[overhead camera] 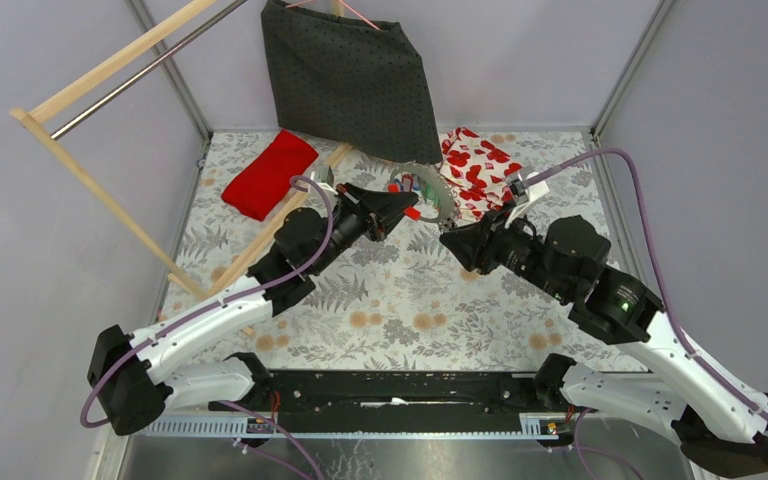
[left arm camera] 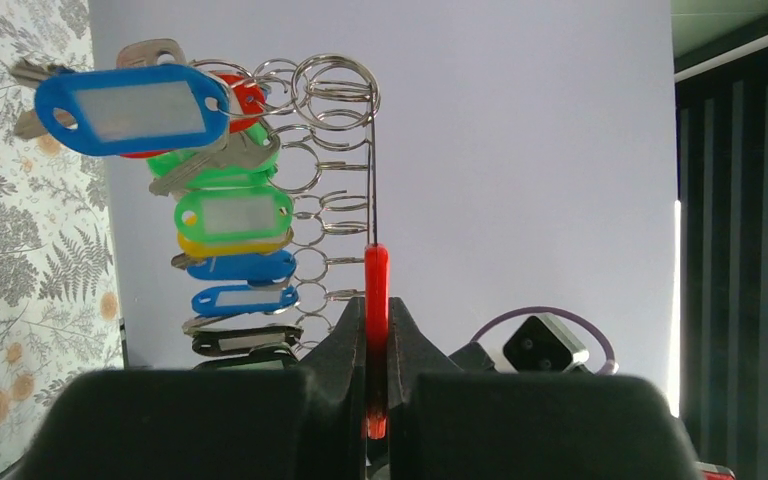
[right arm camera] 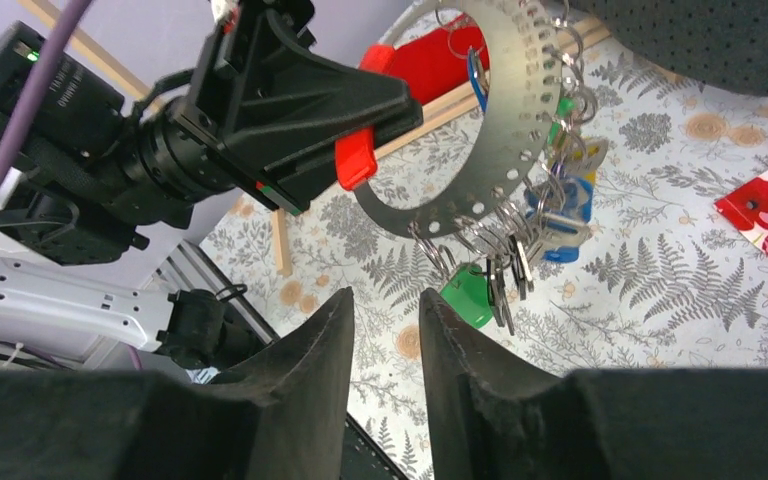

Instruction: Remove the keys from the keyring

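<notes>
Right gripper (right arm camera: 388, 310), black two-finger, is closest to the near edge, roughly mid-worktop. Its jaws are parted by a narrow gap with nothing between them, tips near the ring and lower than it. Grey floral-print worktop (overhead camera: 400, 300) is underneath. Next out is the left gripper (left arm camera: 377, 320), jaws clenched on the red plastic tab (left arm camera: 376, 290) of the keyring (right arm camera: 480, 190). That's a flat, pale silvery metal band punched with holes along its rim, held in the air toward the middle of the far edge. Keys (right arm camera: 470, 290) are metal keys plus plastic tags with blue, green, yellow, red and black heads. Each hangs on its own small wire split ring through a rim hole, bunched away from the tab. Handling, my read: the band is stiff, thin, smooth metal, so slippery edge-on, and the tab is the only grippy spot and it's taken. The bunch looks light but free to swing and tangle. Tags look rigid, flat and not fragile, so pinch flat across one head on the outside of the bunch. The low green one looks most exposed to the right jaws. Split rings are springy and will likely resist, so expect the band to twist in the left jaws. Along the far edge: folded red cloth (overhead camera: 270, 175) toward the left corner, white poppy-print cloth (overhead camera: 480, 165) toward the right, dark dotted fabric (overhead camera: 350, 75) hanging from a wooden rack (overhead camera: 110, 62).
</notes>
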`<action>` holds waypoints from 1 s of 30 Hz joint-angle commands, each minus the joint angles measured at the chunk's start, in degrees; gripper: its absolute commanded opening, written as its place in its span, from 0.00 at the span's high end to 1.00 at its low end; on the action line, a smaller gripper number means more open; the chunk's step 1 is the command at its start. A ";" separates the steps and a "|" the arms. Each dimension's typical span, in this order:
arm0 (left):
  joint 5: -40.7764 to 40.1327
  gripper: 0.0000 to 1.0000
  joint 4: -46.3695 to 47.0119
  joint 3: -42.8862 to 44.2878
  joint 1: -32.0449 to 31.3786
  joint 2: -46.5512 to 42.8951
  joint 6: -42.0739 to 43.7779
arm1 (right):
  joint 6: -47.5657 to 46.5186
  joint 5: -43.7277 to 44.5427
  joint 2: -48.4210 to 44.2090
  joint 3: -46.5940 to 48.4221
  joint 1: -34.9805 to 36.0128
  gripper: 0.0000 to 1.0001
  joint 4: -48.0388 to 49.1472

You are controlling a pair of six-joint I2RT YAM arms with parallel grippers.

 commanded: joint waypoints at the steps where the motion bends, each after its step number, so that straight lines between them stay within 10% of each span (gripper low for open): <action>1: -1.60 1.00 2.19 4.02 -0.71 -0.65 -0.61 | -2.03 2.40 -1.24 0.65 0.11 0.60 4.83; 30: -2.92 1.00 -0.23 6.53 -2.93 -2.13 0.47 | -1.42 0.90 3.41 10.38 0.13 0.59 -7.54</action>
